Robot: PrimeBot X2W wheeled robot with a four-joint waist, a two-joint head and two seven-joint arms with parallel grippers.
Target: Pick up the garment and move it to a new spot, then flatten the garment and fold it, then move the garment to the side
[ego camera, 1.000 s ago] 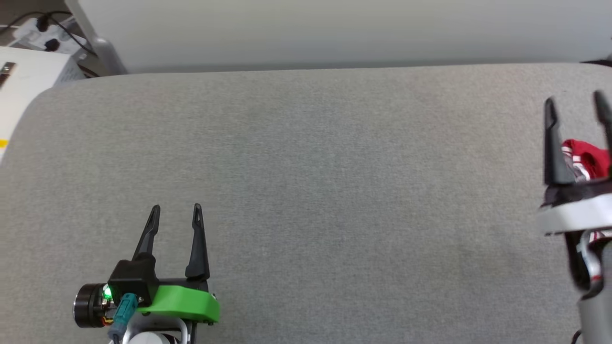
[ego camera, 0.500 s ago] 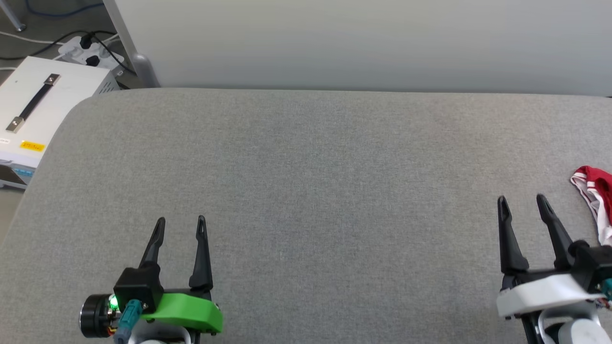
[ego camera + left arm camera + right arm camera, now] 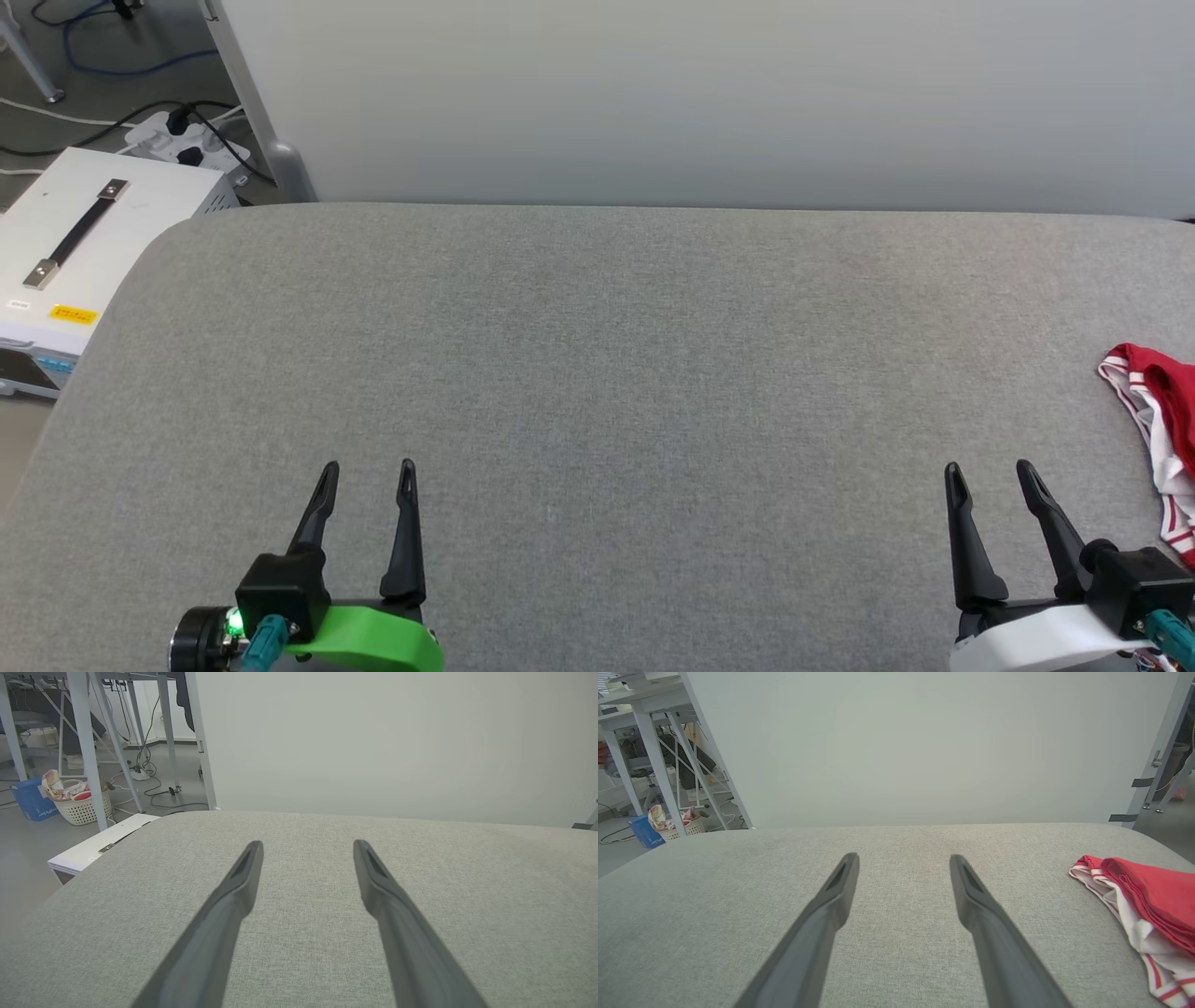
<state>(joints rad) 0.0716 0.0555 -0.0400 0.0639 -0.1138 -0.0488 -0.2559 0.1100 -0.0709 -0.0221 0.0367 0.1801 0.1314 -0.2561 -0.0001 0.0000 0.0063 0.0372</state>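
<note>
Left wrist view: basket (image 3: 86,812) holds cloths (image 3: 60,788); left gripper (image 3: 306,847), right gripper (image 3: 903,858) jaws apart, garment (image 3: 1153,891) ungripped.

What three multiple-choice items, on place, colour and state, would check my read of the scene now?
1. Where does the jersey lie on the grey surface? A. left edge B. centre C. right edge
2. Its trim stripes are: A. red and white B. blue and white C. black and yellow
3. The right gripper is: A. shut on the jersey B. open, empty C. shut, empty
Answers: C, it lies right of the right gripper; A, red-white bands edge the white cloth; B, its fingers stand apart over bare surface.
</note>
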